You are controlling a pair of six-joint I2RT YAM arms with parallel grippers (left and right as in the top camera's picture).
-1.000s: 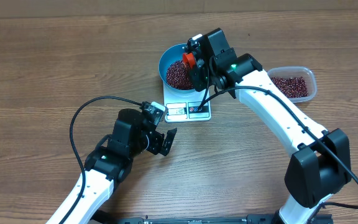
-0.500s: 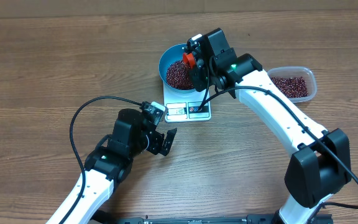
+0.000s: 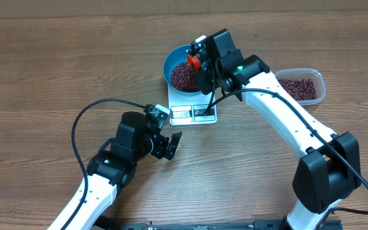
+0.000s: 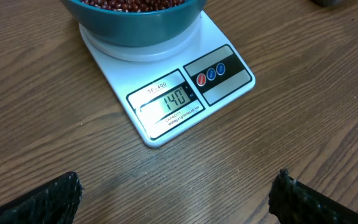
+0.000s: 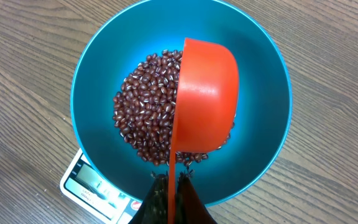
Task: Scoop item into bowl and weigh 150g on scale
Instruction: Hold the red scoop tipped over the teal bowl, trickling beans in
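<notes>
Brown wood-grain table [image 3: 56, 64], paler strip along the far edge. Near centre sits a small flat white rectangular scale [image 4: 166, 99], w/ the round, deep, bright-blue plastic bowl [image 5: 92, 81] on its platform. The bowl holds a heap of small dark red-brown beans [image 5: 142, 118] piled on the bottom, w/ bare blue wall above them. The scale display [image 4: 174, 99] reads 140. Three round buttons [image 4: 211, 73] are just beside it on the front panel.

R gripper [image 5: 171, 196] is above the bowl, claw pinched tight on the thin handle of an orange-red plastic scoop [image 5: 207, 99]. The scoop is tipped on its side w/ the back of the cup toward the wrist cam, so its inside can't be seen. It covers the R part of the bean heap. From overhead, the R arm & gripper hide the bowl's R rim.

L gripper [image 3: 165, 144] is front-L of the scale & apart from it, claw spread wide w/ nothing in it. Its black fingertips [image 4: 48, 199] show at both lower corners of the wrist view, w/ bare wood between them & the scale. A black cable [image 3: 82, 121] loops off the L arm.

Far R, well apart from the scale, is a clear rounded-rect plastic tub [image 3: 318, 80] w/ more beans inside. The R arm's white link passes near it.
</notes>
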